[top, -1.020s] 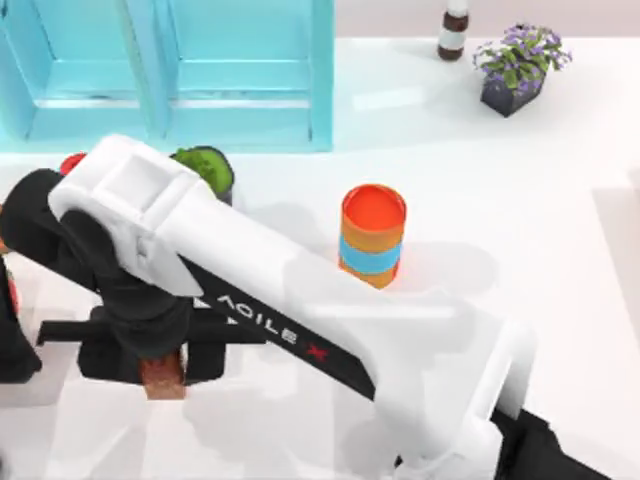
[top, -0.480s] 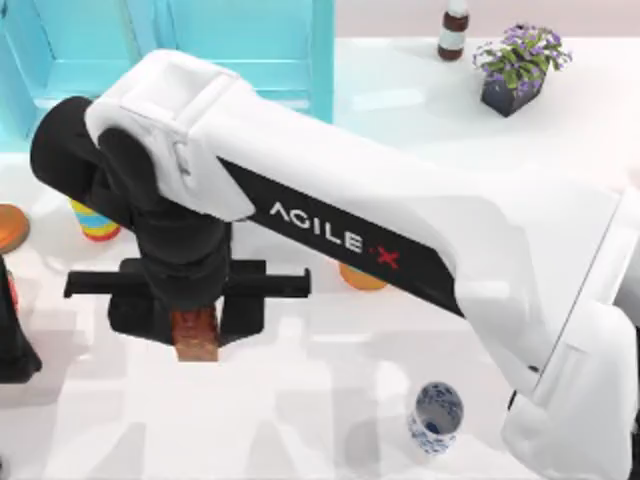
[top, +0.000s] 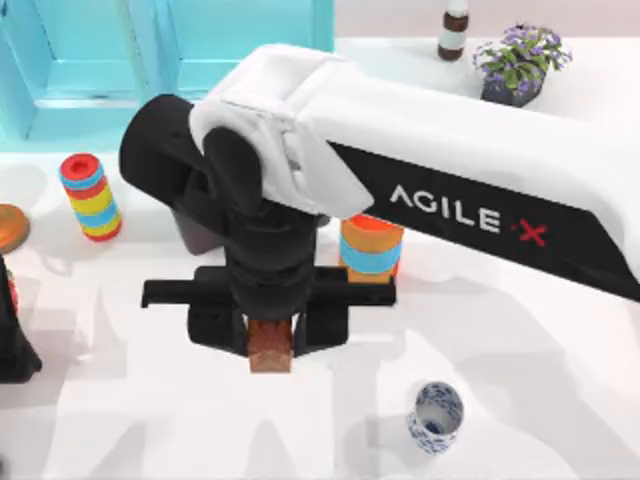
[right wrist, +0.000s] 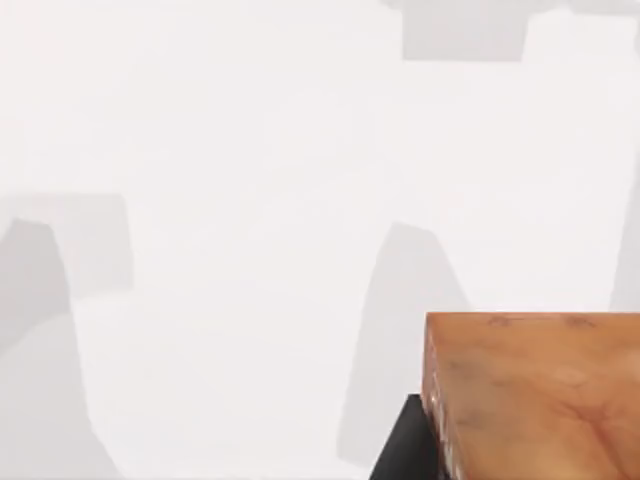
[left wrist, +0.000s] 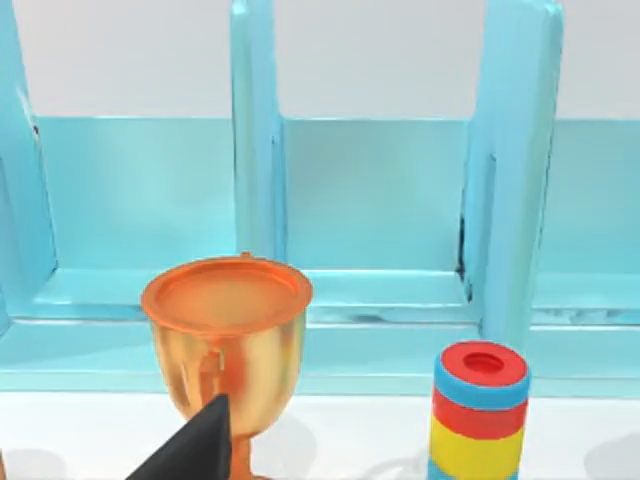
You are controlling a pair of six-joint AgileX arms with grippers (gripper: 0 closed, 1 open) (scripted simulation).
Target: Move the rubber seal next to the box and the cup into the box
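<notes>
The right gripper (top: 270,325) is holding the rubber seal (top: 270,345) above the surface (top: 520,300), having carried it rightward; delivery beside the box (top: 180,60) is pending. The cup (top: 436,417) is standing untouched.

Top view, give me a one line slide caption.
Right gripper carries the rubber seal above the table, cup standing nearby.

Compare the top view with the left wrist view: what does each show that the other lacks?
Top view alone: the right gripper shut on the rubber seal, the cup, the orange cylinder and the potted plant. Left wrist view alone: the full orange goblet with its stem. Both: the blue box and the striped stacked cylinder.
</notes>
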